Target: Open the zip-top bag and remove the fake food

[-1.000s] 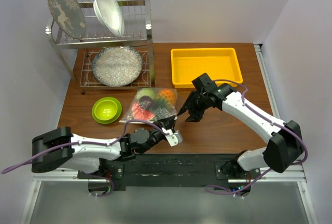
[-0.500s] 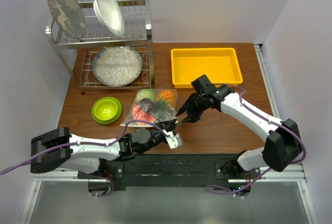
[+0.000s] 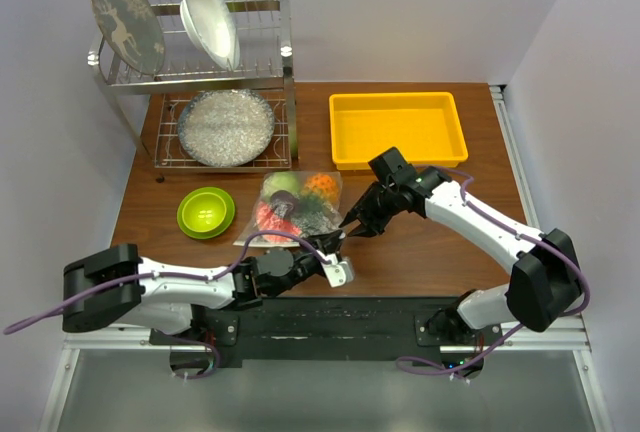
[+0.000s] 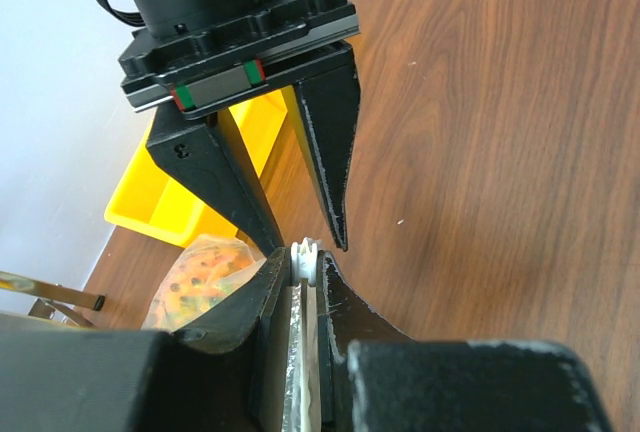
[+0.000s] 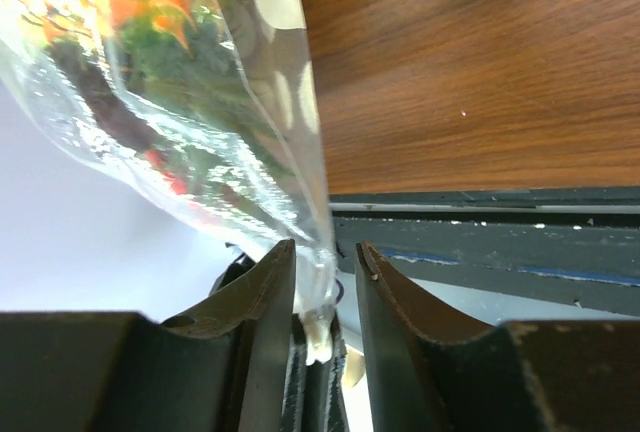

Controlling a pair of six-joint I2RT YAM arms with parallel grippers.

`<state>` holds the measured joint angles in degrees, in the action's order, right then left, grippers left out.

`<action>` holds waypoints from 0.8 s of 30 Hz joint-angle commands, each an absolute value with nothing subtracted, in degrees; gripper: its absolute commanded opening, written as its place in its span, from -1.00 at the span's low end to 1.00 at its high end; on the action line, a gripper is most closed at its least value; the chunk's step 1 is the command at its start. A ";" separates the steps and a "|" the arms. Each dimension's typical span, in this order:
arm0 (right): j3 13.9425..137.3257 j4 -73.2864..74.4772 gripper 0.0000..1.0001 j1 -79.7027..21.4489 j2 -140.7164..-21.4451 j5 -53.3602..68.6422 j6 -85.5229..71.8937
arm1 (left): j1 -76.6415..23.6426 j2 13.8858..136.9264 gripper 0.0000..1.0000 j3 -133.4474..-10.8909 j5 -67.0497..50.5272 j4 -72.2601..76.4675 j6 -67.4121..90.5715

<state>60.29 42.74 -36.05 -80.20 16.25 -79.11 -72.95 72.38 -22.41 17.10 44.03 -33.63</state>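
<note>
Brown counter (image 3: 440,242) carries the zip-top bag (image 3: 300,207); left claw (image 4: 305,277) is clamped on its zip edge, right claw (image 5: 325,262) stands apart, straddling that edge.

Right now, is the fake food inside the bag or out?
Inside: the fake food shows through the clear zip-top bag, none loose outside it.

Left wrist: the frame's bottom edge is cutting off the zip-top bag (image 4: 300,362); a white sliver is showing between the left fingers (image 4: 240,322), more of the bag to their left.
Right wrist: the fake food (image 5: 130,22) is blurring behind crinkled plastic, pieces indistinguishable. Whether the right fingers (image 5: 255,322) are touching the bag is not resolving.
Top view: both sets of fingers are covering the bag's near corner, hiding the contact point.
</note>
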 commanded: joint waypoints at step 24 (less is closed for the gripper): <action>58.97 39.55 -0.68 -36.12 -79.89 20.30 -81.91 | -75.15 77.34 -0.91 -26.02 21.80 50.98 -35.77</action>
<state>58.72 41.04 -36.05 -80.23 17.85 -80.99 -74.67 77.06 -23.75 21.32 47.00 -35.59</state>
